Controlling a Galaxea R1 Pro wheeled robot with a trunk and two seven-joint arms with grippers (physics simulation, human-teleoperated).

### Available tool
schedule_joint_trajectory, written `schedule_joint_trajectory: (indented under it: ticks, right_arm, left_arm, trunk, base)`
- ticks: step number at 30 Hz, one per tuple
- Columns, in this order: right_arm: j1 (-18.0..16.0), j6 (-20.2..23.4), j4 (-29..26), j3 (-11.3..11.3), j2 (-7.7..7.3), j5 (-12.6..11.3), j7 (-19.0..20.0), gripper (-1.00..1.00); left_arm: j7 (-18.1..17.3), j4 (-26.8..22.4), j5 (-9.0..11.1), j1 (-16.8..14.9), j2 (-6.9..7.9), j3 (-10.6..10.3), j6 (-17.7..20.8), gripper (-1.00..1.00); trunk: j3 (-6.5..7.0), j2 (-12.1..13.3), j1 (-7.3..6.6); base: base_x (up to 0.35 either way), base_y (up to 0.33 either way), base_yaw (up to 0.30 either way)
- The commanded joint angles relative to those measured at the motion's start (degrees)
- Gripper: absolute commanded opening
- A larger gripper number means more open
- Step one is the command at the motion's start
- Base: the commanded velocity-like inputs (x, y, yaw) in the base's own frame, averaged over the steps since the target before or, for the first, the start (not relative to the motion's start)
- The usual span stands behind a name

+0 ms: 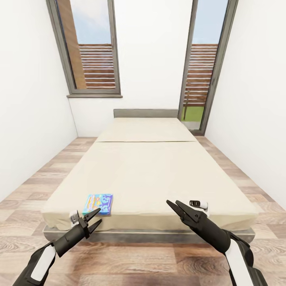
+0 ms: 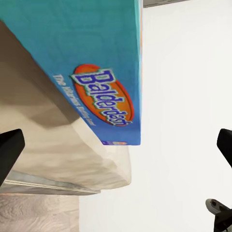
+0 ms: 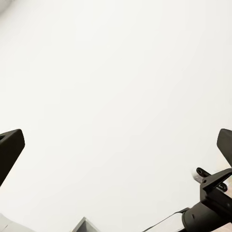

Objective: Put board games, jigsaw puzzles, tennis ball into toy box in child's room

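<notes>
A blue Balderdash board game (image 1: 99,203) lies flat on the beige bed (image 1: 147,174), near its front left corner. My left gripper (image 1: 96,217) hangs open just in front of the box, at the mattress edge, holding nothing. In the left wrist view the box (image 2: 96,63) looms close, its orange logo facing the camera, beyond the spread fingers (image 2: 9,150). Over the front right part of the bed my right gripper (image 1: 172,203) stands open and empty. Its wrist view looks at a white wall (image 3: 116,87) between the fingers (image 3: 12,145).
The bed runs down the middle of a narrow room with white walls on both sides. Strips of wood floor (image 1: 131,262) lie in front of it and along each side. A window (image 1: 91,47) and a glass door (image 1: 202,67) are in the far wall.
</notes>
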Motion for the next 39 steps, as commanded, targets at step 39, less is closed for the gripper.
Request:
schedule_joint_trajectory:
  ticks: [39]
  right_arm:
    - [-0.03, 0.30, 0.01, -0.08, -0.19, -0.16, 0.10, 1.00]
  left_arm:
    - [-0.20, 0.01, 0.16, -0.03, 0.00, 0.05, 0.26, 1.00]
  trunk:
    - [1.06, 0.05, -0.14]
  base:
    - [0.004, -0.013, 0.000]
